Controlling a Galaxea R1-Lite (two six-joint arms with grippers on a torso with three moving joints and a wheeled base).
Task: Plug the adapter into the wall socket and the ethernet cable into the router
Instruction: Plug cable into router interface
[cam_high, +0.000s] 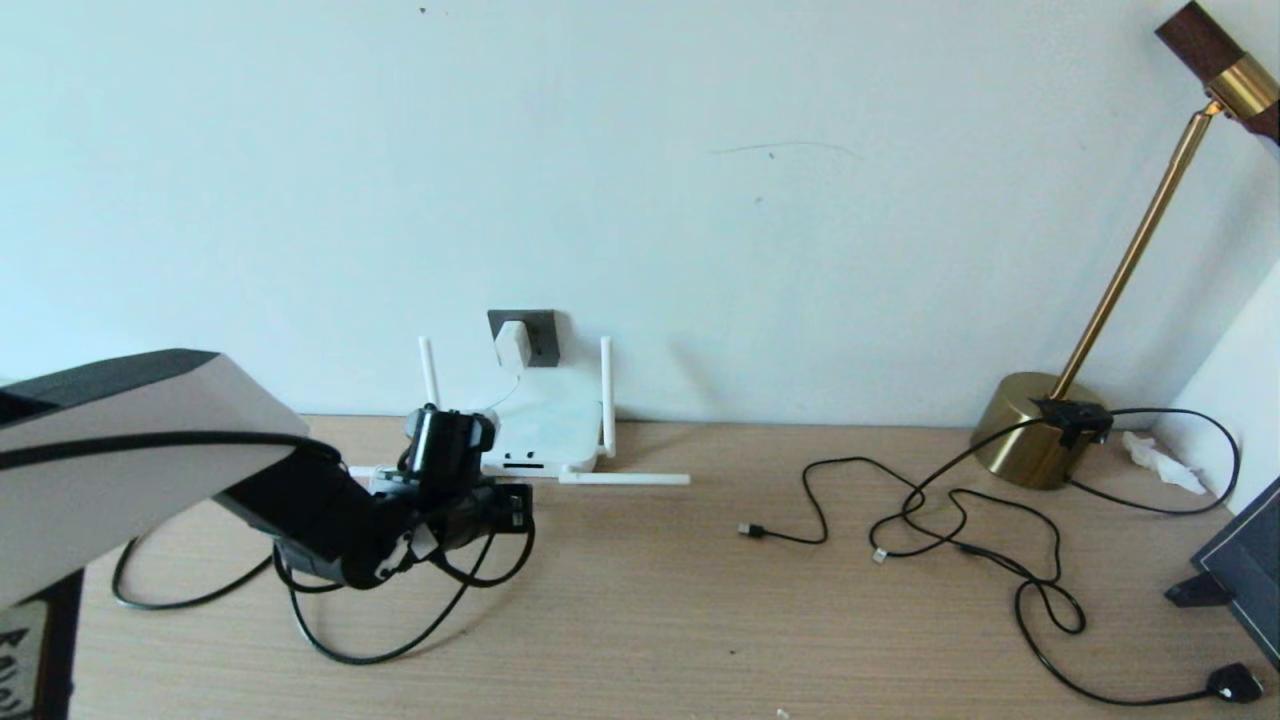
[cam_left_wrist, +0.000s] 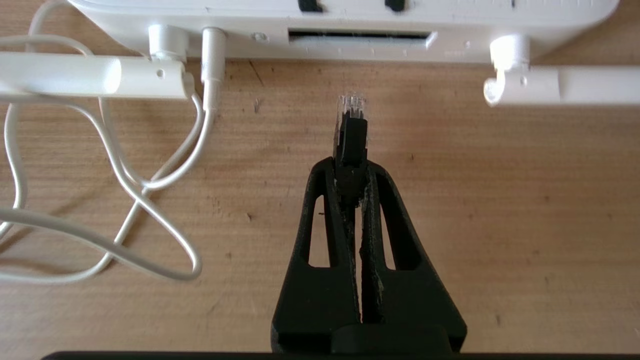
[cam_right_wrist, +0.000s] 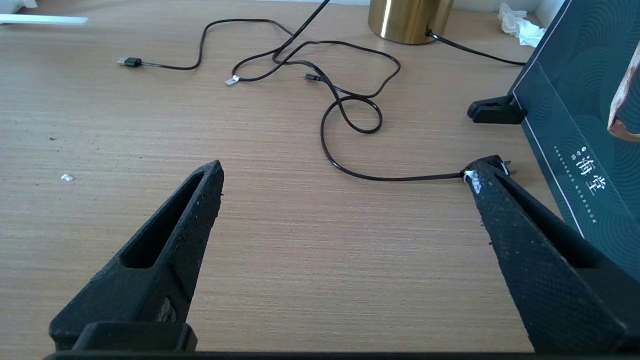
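From the head view, the adapter (cam_high: 512, 343) sits plugged into the wall socket (cam_high: 540, 330) above the router (cam_high: 545, 430), so only the network link appears left. At the left wrist, the left claw (cam_left_wrist: 351, 172) is clamped on the ethernet cable (cam_left_wrist: 351, 130), its clear tip just short of the router's port slot. The right claw (cam_right_wrist: 345, 172) hangs apart over the tabletop (cam_right_wrist: 300, 250), far right.

We see the router (cam_high: 540, 425) on the counter (cam_high: 660, 620) against the wall, the adapter (cam_high: 511, 344) in the wall socket (cam_high: 541, 330) just behind it. The ethernet cable (cam_left_wrist: 351, 135) points at the router's front, apart. A lamp (cam_high: 1040, 425) stands far right.
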